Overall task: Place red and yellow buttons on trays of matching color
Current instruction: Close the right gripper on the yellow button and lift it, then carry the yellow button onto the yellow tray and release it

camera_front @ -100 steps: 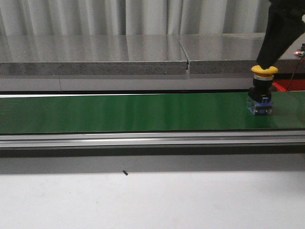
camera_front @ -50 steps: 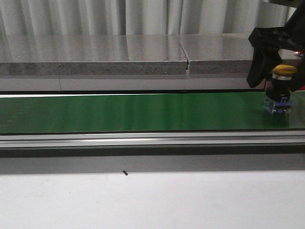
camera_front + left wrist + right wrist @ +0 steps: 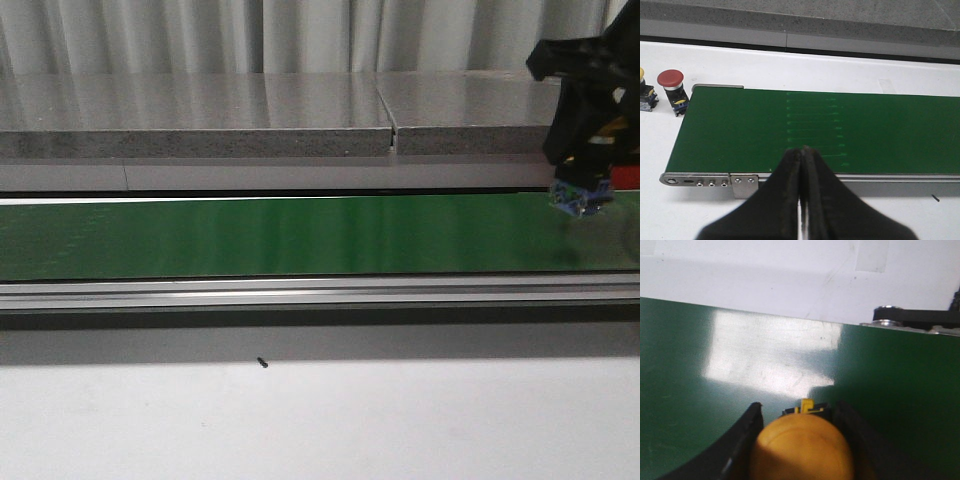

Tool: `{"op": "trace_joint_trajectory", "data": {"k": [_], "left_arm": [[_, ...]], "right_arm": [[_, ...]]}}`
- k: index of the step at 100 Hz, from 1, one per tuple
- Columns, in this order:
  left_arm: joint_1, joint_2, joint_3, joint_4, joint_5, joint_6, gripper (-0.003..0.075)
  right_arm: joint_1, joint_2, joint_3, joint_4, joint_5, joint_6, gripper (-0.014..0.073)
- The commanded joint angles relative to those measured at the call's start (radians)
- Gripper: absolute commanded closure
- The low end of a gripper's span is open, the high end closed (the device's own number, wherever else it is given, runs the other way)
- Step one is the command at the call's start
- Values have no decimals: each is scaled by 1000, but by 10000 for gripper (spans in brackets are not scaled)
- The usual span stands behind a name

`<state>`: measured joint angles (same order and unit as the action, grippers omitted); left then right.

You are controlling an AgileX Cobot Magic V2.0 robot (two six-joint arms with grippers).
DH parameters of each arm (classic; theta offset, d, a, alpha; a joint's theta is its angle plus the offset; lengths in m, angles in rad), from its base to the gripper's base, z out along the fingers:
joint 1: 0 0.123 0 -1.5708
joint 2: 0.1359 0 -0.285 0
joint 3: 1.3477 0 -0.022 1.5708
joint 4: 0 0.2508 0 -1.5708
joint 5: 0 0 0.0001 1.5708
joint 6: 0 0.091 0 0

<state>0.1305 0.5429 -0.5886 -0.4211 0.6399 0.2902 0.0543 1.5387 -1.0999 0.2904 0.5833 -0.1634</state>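
At the left end of the green conveyor belt (image 3: 805,130), off its surface on the white table (image 3: 840,75), stands a red button (image 3: 671,84), upright on its dark base. Just beyond it, farther from the belt, a second button (image 3: 644,92) is cut by the frame edge; a sliver of yellow shows at its cap. The two stand near each other but apart.

My left gripper (image 3: 802,165) hangs over the near edge of the belt toward that left end. Its fingers are pressed together with nothing between them.

The middle stretch of the belt carries nothing. A small dark speck (image 3: 262,362) lies on the white table in front of the belt's metal rail (image 3: 300,295).

At the belt's right end, my right gripper (image 3: 801,412) has its two fingers clamped on either side of the yellow button (image 3: 802,447), touching its cap. In the front view that button (image 3: 583,190) sits between the black fingers with its blue base clear of the belt surface, above the belt's far edge. A red patch shows just behind the gripper; what it belongs to I cannot tell.
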Motion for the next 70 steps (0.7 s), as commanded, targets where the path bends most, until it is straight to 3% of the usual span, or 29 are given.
{"op": "trace_joint_trajectory", "data": {"k": [1,22,70], "left_arm": [[-8,3,-26,-27,-60,-1,741],[-8,3,-26,-27,-60,-1,741],[-8,3,-26,-27,-60,-1,741]], "right_arm": [[-23,-98,-24,-51,-14,34,336],[-140,-214,-24,-178,89,134,336],[-506,-284,-24,-198,158,183,336]]}}
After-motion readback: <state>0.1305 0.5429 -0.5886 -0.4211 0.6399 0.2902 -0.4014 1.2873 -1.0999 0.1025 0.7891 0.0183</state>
